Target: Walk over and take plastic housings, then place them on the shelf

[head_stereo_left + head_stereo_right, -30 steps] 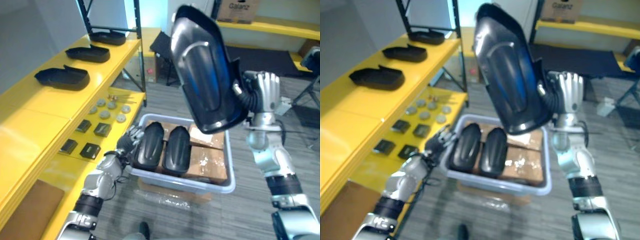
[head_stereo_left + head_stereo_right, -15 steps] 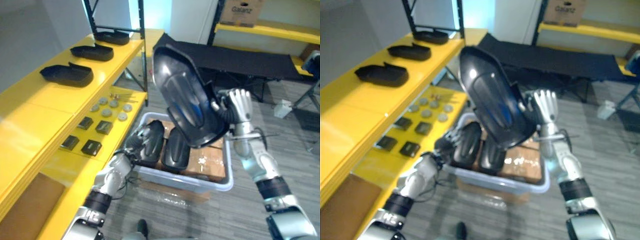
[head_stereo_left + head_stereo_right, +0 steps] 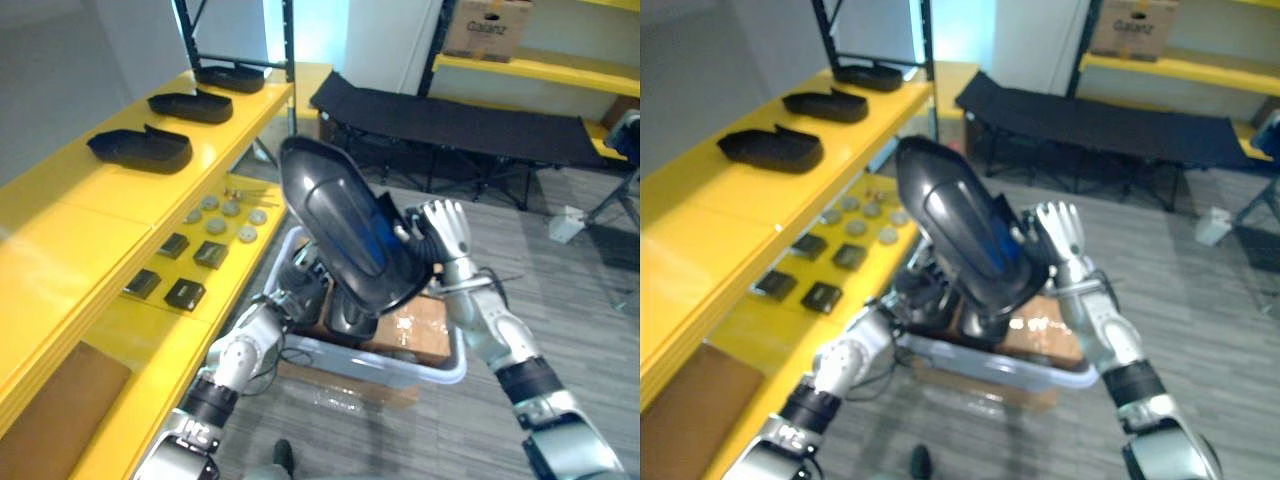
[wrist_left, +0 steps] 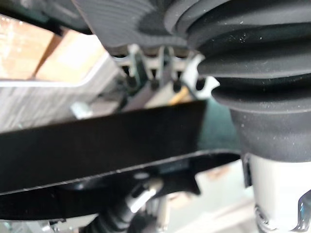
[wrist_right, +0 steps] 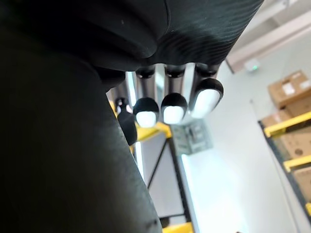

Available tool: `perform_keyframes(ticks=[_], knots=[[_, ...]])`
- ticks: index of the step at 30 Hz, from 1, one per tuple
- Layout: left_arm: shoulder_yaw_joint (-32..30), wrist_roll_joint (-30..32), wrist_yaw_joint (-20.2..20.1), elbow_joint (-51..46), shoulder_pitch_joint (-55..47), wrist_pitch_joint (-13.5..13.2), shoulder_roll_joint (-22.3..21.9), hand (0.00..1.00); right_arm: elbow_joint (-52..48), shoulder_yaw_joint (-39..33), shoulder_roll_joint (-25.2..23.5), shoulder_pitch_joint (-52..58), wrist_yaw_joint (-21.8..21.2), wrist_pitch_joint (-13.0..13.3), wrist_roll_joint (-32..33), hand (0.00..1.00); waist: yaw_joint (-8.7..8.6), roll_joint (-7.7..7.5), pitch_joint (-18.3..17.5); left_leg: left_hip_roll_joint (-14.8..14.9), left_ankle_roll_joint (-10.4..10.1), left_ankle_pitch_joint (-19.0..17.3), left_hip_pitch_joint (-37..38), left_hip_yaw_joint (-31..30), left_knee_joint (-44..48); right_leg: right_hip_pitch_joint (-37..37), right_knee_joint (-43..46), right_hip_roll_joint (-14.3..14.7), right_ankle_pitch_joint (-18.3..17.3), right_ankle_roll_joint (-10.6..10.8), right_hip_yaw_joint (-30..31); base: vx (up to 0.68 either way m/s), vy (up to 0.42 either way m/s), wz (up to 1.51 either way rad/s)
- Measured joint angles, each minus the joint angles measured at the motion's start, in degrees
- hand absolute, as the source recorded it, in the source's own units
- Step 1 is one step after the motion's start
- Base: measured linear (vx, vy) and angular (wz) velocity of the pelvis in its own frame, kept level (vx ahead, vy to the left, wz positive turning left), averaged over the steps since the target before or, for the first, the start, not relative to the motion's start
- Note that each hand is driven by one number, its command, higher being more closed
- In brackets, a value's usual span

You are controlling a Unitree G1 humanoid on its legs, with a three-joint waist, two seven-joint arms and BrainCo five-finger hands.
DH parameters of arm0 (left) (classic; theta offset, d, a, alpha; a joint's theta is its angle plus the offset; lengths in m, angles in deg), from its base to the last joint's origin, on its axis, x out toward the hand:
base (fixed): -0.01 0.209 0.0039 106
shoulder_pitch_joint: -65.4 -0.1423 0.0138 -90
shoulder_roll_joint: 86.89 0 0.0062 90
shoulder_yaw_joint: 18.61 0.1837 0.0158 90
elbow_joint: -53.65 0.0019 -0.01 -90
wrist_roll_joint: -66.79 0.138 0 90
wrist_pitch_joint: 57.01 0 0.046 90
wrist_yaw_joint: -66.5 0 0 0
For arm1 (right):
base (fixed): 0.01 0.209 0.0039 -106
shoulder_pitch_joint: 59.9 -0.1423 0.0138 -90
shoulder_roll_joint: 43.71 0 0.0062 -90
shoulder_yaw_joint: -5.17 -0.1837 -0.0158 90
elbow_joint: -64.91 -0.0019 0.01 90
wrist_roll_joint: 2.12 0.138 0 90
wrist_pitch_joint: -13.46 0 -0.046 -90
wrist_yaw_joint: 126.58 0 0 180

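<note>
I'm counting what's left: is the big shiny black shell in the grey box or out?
Out. The right hand holds the large glossy black plastic housing tilted in the air above the grey plastic bin.

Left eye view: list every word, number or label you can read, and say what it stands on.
Cardboard box on the far shelf: dark print, too blurred to read.
Brown cartons in the bin: pale patches, nothing legible.
Raised plastic housing: no print visible.
</note>
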Motion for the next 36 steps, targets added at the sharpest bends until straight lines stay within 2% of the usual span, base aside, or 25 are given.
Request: perform_keyframes(ticks=[8, 14, 15, 18, 24, 32, 36], knots=[[2.40, 0.17, -2.02, -0.80, -0.01, 0.03, -1.03, 0.00, 0.84, 1.83, -0.54, -0.11, -0.66, -0.19, 0.04, 1.00, 0.14, -0.18, -0.28, 0.04, -0.14, 0.22, -0.05, -0.18, 0.02, 0.06, -0.18, 0.13, 0.05, 0.00, -0.10, 0.00, 0.000, 0.00], [5.04, 5.86, -1.37, -1.30, -0.30, 0.07, -1.53, 0.00, 3.62, 2.46, -1.95, -0.33, -1.19, -0.66, 0.40, 1.00, 0.45, -0.14, -2.39, 0.14, -0.14, 0.31, -0.02, -0.39, 0.02, 0.23, -0.25, 0.30, 0.08, -0.06, -0.26, 0.00, 0.000, 0.00], [5.22, 7.62, -1.09, -1.50, -0.39, 0.08, -1.62, 1.00, 3.66, 2.57, -1.94, -0.33, -1.18, -0.70, 0.78, 1.00, 0.49, -0.14, -2.38, 0.19, -0.14, 0.35, 0.14, -0.46, 0.02, 0.42, -0.25, 0.36, 0.10, -0.10, -0.29, 0.00, 0.000, 0.00], [5.48, 11.88, -0.73, -1.53, -0.54, -0.10, -1.50, 1.00, 3.67, 2.59, -1.90, -0.44, -1.19, -0.74, 1.92, 1.00, 0.53, -0.14, -2.38, 0.29, -0.05, 0.42, 0.30, -0.54, 0.01, 0.63, -0.30, 0.46, 0.06, -0.17, -0.35, 0.00, 0.000, 0.00], [5.43, 16.24, 1.03, -1.66, -1.89, -0.46, 0.39, 1.00, 3.65, 3.73, -1.94, -0.97, -1.01, -0.15, 2.53, 1.00, 0.61, -0.14, -2.38, 0.30, -0.10, 0.35, 0.24, -0.47, 0.01, 0.73, -1.13, 0.51, 0.21, -0.51, -0.34, 0.00, 0.000, 0.00], [4.73, 19.07, 4.47, -2.76, -2.84, -0.46, 0.93, 1.00, 2.60, 4.09, -1.99, -2.59, -0.46, 1.07, 3.04, 1.00, 1.21, -0.14, -2.37, 0.26, -0.06, 0.36, 0.06, -0.42, 0.02, 0.84, -1.39, 0.54, 0.50, -0.39, -0.82, 0.02, 0.008, 0.01], [3.93, 18.86, 7.66, -5.09, -5.11, -1.66, 0.47, 1.00, 0.74, 3.85, -2.15, -2.59, 0.35, 4.65, 3.19, 1.00, 1.15, -0.14, -2.37, 0.23, -0.06, 0.36, -0.13, -0.36, 0.02, 0.84, -1.77, 0.57, 0.62, -0.21, -1.01, 0.04, 0.009, 0.00]])
